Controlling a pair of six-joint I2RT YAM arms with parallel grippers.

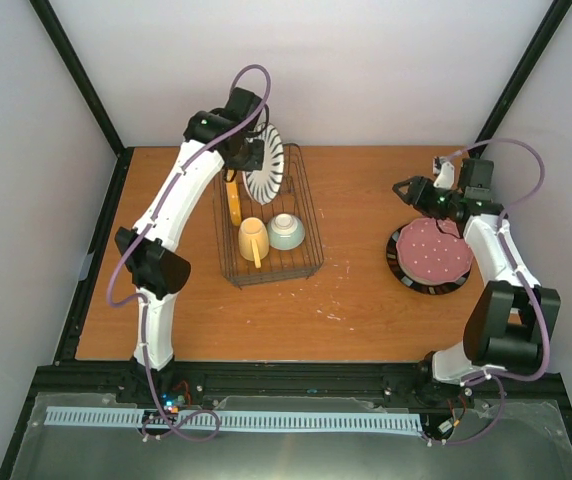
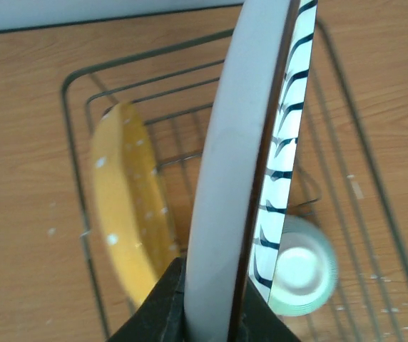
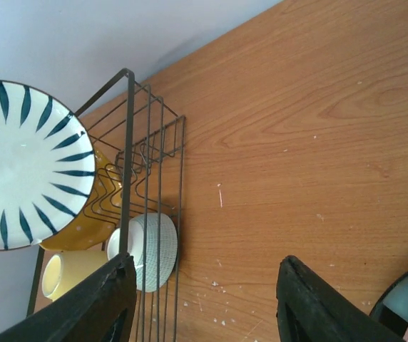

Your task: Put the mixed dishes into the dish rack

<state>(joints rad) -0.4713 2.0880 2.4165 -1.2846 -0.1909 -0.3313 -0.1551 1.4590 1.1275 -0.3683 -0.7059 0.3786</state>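
Observation:
My left gripper [image 1: 249, 152] is shut on the white plate with dark radial stripes [image 1: 264, 165], holding it on edge above the far end of the wire dish rack [image 1: 311, 262]; in the left wrist view the plate [image 2: 243, 157] rises from between my fingers [image 2: 162, 306]. In the rack stand the orange-yellow dotted plate [image 1: 233, 200], the cream-yellow mug [image 1: 253, 240] and the pale blue-green bowl [image 1: 286, 232]. My right gripper [image 1: 418, 196] is open and empty, just left of the pink plate [image 1: 434, 250], which lies on the black plate [image 1: 411, 277].
The rack [image 3: 154, 214] stands left of centre on the wooden table [image 1: 356, 300]. Black frame rails run along the table's edges, and pale walls close in the back and sides.

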